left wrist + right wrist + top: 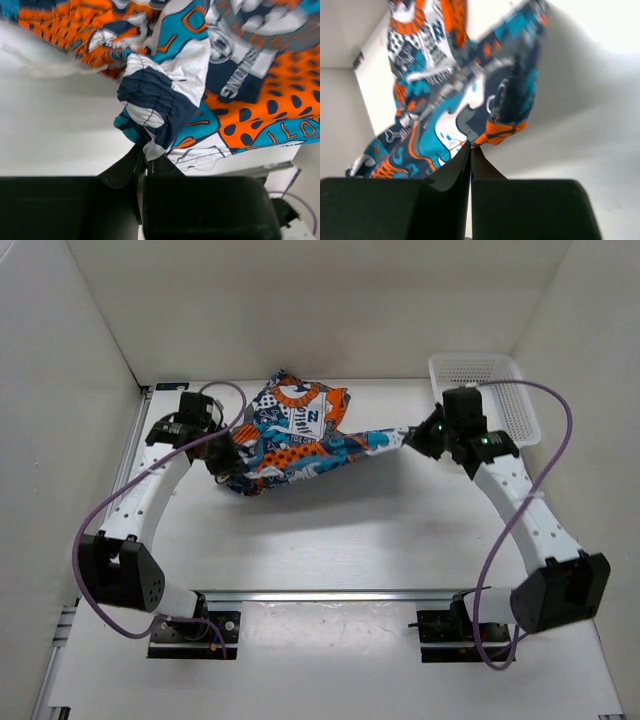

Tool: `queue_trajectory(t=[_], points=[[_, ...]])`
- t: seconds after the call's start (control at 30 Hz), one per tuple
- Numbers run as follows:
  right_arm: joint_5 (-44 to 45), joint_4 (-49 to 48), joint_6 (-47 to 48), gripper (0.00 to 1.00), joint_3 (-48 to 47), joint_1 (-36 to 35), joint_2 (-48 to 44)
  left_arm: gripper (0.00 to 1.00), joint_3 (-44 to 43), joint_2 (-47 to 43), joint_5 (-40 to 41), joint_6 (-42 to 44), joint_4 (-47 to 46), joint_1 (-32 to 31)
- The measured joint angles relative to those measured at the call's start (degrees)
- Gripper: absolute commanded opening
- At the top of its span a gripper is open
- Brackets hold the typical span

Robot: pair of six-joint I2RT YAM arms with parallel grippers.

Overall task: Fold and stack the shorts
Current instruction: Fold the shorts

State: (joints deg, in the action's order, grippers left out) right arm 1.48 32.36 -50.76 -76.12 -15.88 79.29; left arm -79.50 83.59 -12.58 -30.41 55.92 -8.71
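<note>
The shorts (pixel 290 440) are held stretched just left of the basket (pixel 500 370) — left claw (pixel 145 161) clamped on a gathered edge, right claw (pixel 471 149) clamped on a corner — presumably to spread them for folding.

white letters "ONG" on the shorts (pixel 235 82), other print unreadable

- The left arm (pixel 150 495) and the right arm (pixel 525 515) have white links dotted with rows of small holes.
- Bulky black housings cover their joints.
- A purple cable (pixel 95 512) runs along the left arm, and a second purple cable (pixel 570 425) along the right.
- Small green lights (pixel 438 426) glow on the right wrist.
- The left tool (pixel 145 159) and the right tool (pixel 471 149) have flat black fingers tapering to thin tips.
</note>
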Motion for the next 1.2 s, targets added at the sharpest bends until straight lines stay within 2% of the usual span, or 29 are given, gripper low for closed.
queue_trajectory(t=[0.1, 0.13, 0.17, 0.2, 0.23, 0.27, 0.3, 0.37, 0.43, 0.47, 0.5, 0.53, 0.57, 0.6, 0.77, 0.87, 0.9, 1.0, 1.07, 1.1, 1.13, 1.2], points=[[1.09, 0.52, 1.25, 0.0, 8.46, -0.44, -6.91, 0.1, 7.48, -2.97, -1.73, -0.02, -1.05, -1.36], [1.44, 0.61, 1.49, 0.0, 13.07, -0.55, -9.31, 0.15, 10.67, -4.07, -2.21, -0.15, -1.07, -2.32], [1.75, 1.51, 1.6, 0.08, 17.86, -0.59, -11.26, 0.32, 14.14, -5.16, -2.91, -0.39, -1.33, -3.34], [2.01, 2.21, 1.68, 0.22, 22.67, -0.55, -12.83, 0.58, 17.68, -6.34, -3.67, -0.37, -1.53, -4.42], [2.71, 2.78, 1.75, 0.5, 26.95, -0.5, -14.03, 0.87, 20.65, -7.21, -4.24, -0.17, -1.11, -5.25], [3.37, 4.48, 1.77, 0.59, 30.93, -0.28, -14.99, 0.93, 23.23, -7.91, -4.87, 0.09, -0.35, -5.64], [4.17, 6.36, 2.01, 0.66, 33.88, -0.09, -15.74, 0.95, 24.87, -8.22, -5.11, -0.04, 0.9, -5.68], [5.62, 9.73, 2.43, 0.72, 36.24, 0.28, -17.2, 0.98, 25.4, -8.22, -4.83, 0.26, 3.26, -5.66], [7.13, 10.93, 3.06, 0.73, 35.52, 0.31, -19.15, 0.95, 22.36, -8.26, -2.97, 0.57, 5.7, -5.53], [7.69, 11.39, 3.41, 0.72, 34.18, 0.31, -19.67, 0.91, 20.13, -8.26, -2.08, 0.74, 6.34, -5.2], [8.44, 11.41, 3.93, 0.7, 32.15, 0.31, -19.8, 0.76, 17.33, -8.26, -1.05, 0.87, 6.71, -4.7], [9.22, 11.28, 4.7, 0.68, 29.73, 0.31, -19.43, 0.7, 14.38, -8.24, 0.15, 0.92, 6.69, -3.8], [9.9, 11.1, 5.38, 0.62, 26.97, 0.31, -18.62, 0.66, 11.74, -8.13, 1.18, 1.14, 6.14, -2.6], [10.54, 11.04, 6.29, 0.59, 24.06, 0.31, -17.33, 0.66, 9.62, -7.87, 1.97, 1.31, 5.31, -0.94], [11.19, 8.15, 10.69, 0.48, 14.34, 0.39, -9.94, 0.82, 6.03, -0.2, 3.76, 0.83, 0.44, 8.74], [9.64, 8.0, 13.66, 0.41, 11.23, 0.39, -5.77, 0.85, 5.46, 9.81, 4.7, -0.11, -1.9, 12.26], [8.74, 8.17, 14.84, 0.32, 9.97, 0.39, -4.04, 0.85, 5.09, 13.18, 5.14, -0.39, -2.43, 12.72], [5.22, 8.26, 18.71, 0.28, 3.8, 0.39, 3.34, 0.85, 2.82, 21.59, 6.01, -0.74, -2.56, 12.94], [2.91, 8.0, 20.68, 0.35, -1.46, 0.39, 9.66, 0.82, 1.09, 24.7, 6.12, -1.03, -2.47, 12.98], [1.73, 7.93, 21.51, 0.42, -4.52, 0.39, 13.18, 0.79, 0.07, 25.92, 6.14, -1.14, -2.58, 12.98], [0.76, 8.04, 22.18, 0.56, -7.67, 0.39, 16.63, 0.72, -1.03, 27.02, 6.12, -1.2, -2.6, 12.98], [-1.11, 7.8, 23.23, 0.67, -13.57, 0.39, 23.12, 0.62, -3.26, 29.11, 6.01, -1.44, -2.84, 12.98]])
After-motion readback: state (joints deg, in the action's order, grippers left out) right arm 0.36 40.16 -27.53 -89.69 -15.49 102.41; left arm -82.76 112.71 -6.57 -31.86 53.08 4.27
